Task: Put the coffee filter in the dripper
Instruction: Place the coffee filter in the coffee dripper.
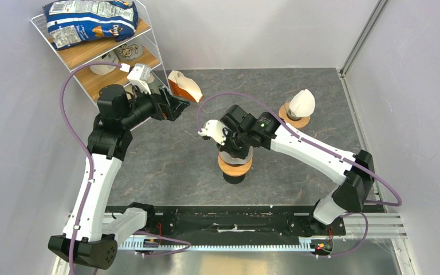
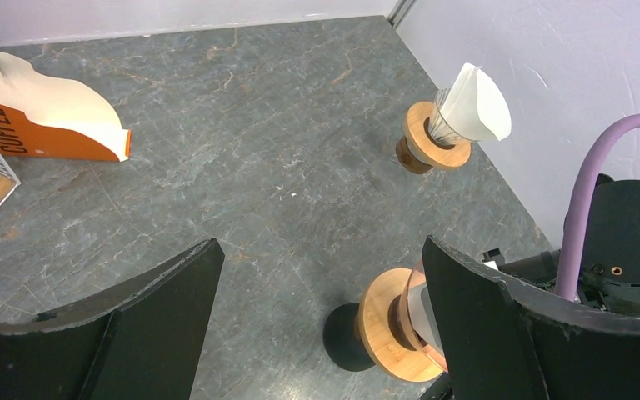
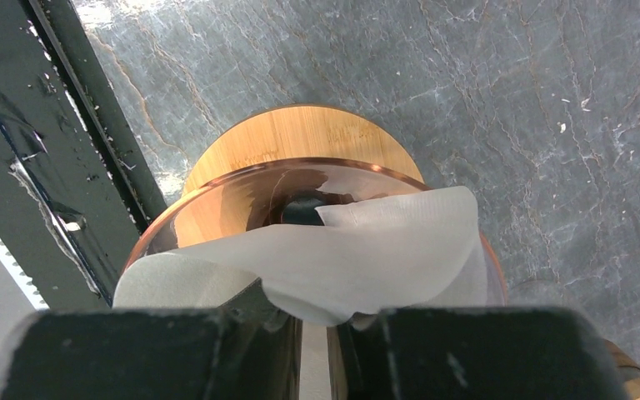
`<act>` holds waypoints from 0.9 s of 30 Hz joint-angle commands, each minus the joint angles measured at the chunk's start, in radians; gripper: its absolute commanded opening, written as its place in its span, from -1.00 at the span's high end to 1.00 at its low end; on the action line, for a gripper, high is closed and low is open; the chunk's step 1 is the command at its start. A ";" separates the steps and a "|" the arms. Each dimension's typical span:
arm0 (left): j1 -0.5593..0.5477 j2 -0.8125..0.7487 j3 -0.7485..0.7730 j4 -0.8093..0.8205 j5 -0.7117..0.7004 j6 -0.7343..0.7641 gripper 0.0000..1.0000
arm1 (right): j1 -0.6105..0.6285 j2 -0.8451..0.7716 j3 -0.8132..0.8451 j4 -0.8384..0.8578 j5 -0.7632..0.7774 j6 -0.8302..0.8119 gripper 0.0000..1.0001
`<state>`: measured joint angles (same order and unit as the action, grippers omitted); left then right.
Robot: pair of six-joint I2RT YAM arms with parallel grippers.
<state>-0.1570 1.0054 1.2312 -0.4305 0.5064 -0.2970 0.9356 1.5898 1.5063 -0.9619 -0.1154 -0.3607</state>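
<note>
We log 2 drippers (near dripper (image 3: pixel 300 142), far dripper (image 1: pixel 294 119)), 1 packet (image 1: pixel 184 86), 2 filters: far filter (image 1: pixel 301 102), plus coffee filter (image 3: pixel 358 258) pinched in near-closed R gripper (image 3: pixel 317 333); L gripper (image 2: pixel 318 250) spread wide, empty.

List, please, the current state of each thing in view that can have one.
dripper: upright, not yet lined.
coffee filter: pinched, crumpled across the dripper's mouth, not seated.
right gripper: shut on coffee filter.
left gripper: open, empty.
far dripper: upright, holds a seated filter.
filter packet: open, filters showing.
</note>
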 commanded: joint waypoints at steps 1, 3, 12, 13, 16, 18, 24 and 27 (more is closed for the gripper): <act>0.006 0.004 0.015 0.058 0.023 -0.036 -0.96 | -0.003 -0.006 0.006 0.009 0.006 -0.027 0.62; 0.007 0.004 0.016 0.058 0.024 -0.034 -0.96 | -0.003 0.000 -0.012 0.016 0.006 -0.029 0.62; 0.010 -0.002 0.012 0.051 0.024 -0.033 -0.96 | -0.004 0.010 -0.083 0.065 0.009 -0.037 0.86; 0.009 -0.003 0.008 0.052 0.025 -0.034 -0.96 | -0.004 0.009 -0.092 0.076 0.009 -0.037 0.91; 0.011 -0.007 -0.003 0.052 0.026 -0.047 -0.96 | -0.003 0.010 -0.103 0.094 0.007 -0.038 1.00; 0.011 -0.008 -0.012 0.053 0.027 -0.057 -0.96 | -0.005 0.009 -0.112 0.104 0.007 -0.042 1.00; 0.021 -0.009 -0.043 0.050 0.026 -0.114 -0.96 | -0.004 0.006 -0.134 0.117 0.003 -0.054 1.00; 0.025 -0.011 -0.056 0.052 0.034 -0.137 -0.96 | -0.005 0.003 -0.123 0.109 -0.002 -0.052 1.00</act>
<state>-0.1421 1.0084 1.1885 -0.4122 0.5175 -0.3641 0.9329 1.6020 1.3853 -0.8665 -0.1116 -0.3973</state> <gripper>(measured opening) 0.979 0.007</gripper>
